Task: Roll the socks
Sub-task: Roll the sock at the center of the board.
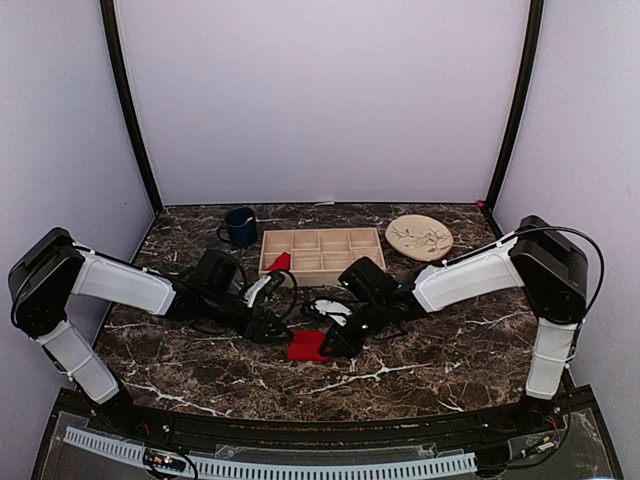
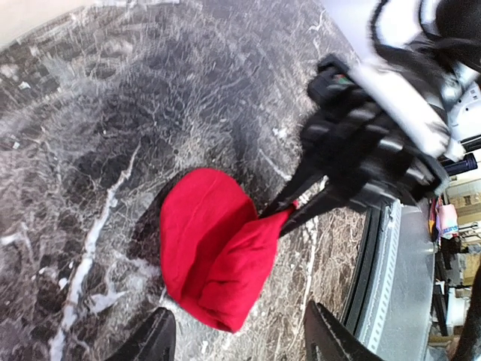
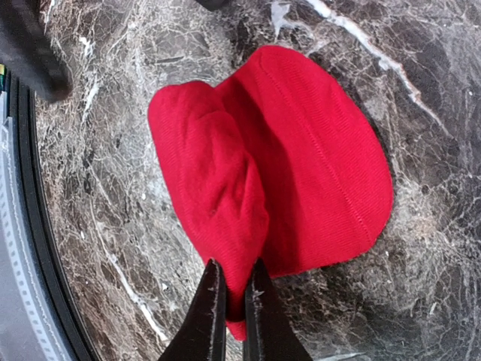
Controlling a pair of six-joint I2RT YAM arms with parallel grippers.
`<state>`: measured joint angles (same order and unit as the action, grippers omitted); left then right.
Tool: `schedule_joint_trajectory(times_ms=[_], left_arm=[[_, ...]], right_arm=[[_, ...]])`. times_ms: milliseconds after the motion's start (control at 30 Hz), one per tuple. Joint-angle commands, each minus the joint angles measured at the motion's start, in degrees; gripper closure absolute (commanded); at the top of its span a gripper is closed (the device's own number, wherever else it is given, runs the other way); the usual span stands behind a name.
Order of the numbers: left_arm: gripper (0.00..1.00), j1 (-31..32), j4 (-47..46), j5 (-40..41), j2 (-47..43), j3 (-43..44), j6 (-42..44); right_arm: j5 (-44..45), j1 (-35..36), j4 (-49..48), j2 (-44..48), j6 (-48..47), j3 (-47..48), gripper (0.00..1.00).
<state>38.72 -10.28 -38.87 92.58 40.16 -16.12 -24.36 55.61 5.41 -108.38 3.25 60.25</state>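
Both arms reach inward, low over the dark marbled bench. The right gripper is pinched narrow on a folded edge of the near sock, which lies at the front middle of the bench. The left gripper stands wide, just beside that sock. Farther back, a wooden tray holds a second red sock at its near-left corner. The near sock shows plain red, doubled over into a rounded lump.
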Motion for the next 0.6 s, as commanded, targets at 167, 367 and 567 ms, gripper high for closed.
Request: schedule_joint_trajectory(times_ms=[167, 367, 567], left_arm=[[0.43, 1.1, -5.0, 3.7, -10.1, -4.5, 4.3], [0.45, 6.4, 1.0, 9.5, -8.6, -0.9, 10.6], [0.47, 10.8, 5.2, 14.6, -5.3, 1.9, 16.0]], right_arm=[[-9.2, -3.0, 9.5, -4.7, -1.1, 8.0, 1.00], [-11.9, -3.8, 14.4, -6.8, -2.0, 12.0, 1.00], [-13.1, -4.0, 17.7, -8.5, -3.1, 14.3, 1.00]])
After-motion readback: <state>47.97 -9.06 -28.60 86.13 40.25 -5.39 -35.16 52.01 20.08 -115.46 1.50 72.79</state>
